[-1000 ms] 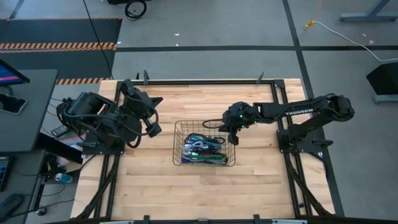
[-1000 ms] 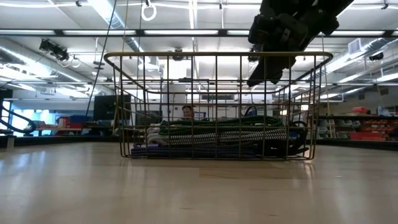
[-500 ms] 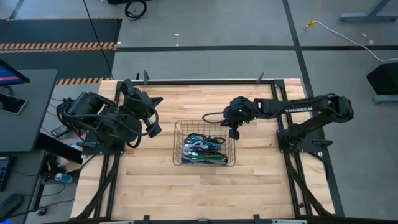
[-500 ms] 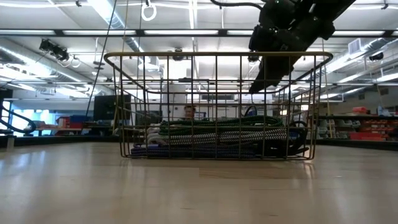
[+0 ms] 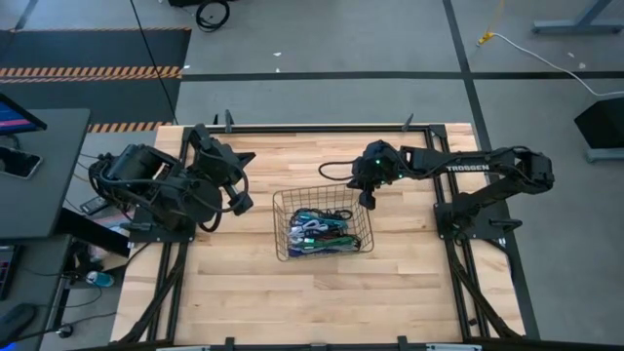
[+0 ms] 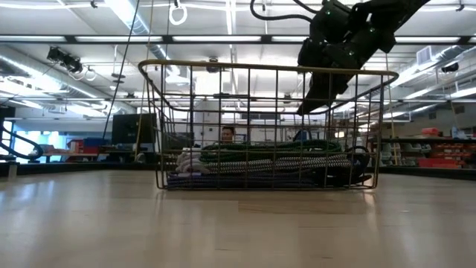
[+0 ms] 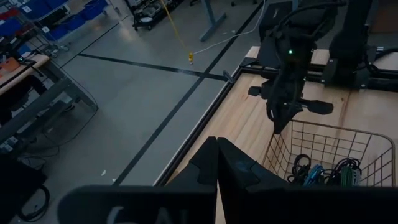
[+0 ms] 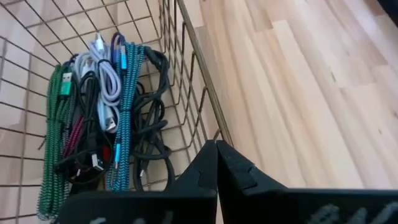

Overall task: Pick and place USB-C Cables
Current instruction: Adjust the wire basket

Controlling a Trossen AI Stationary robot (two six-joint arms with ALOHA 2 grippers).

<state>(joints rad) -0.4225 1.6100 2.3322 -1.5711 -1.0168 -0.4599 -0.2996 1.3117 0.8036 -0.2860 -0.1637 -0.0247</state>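
High view showed the USB-C Cables [image 5: 320, 232] bundled inside the wire basket [image 5: 283, 200] mid-table. Right gripper [image 5: 369, 202] hung closed and empty over the basket's far right corner; left gripper [image 5: 241, 205] waited closed, well apart.

Through my right wrist camera I log:
- my right gripper [image 8: 216, 149], two dark fingers [image 8: 202, 177] pressed together, poised above the basket's rim;
- one wire-mesh basket [image 8: 205, 93] on the pale wooden plank table [image 8: 292, 81];
- inside it, bundled USB-C cables [image 8: 106, 118] lying side by side: green braided [image 8: 55, 134], white [image 8: 106, 78], teal braided [image 8: 126, 106], black [image 8: 152, 134], one dark red [image 8: 73, 138].
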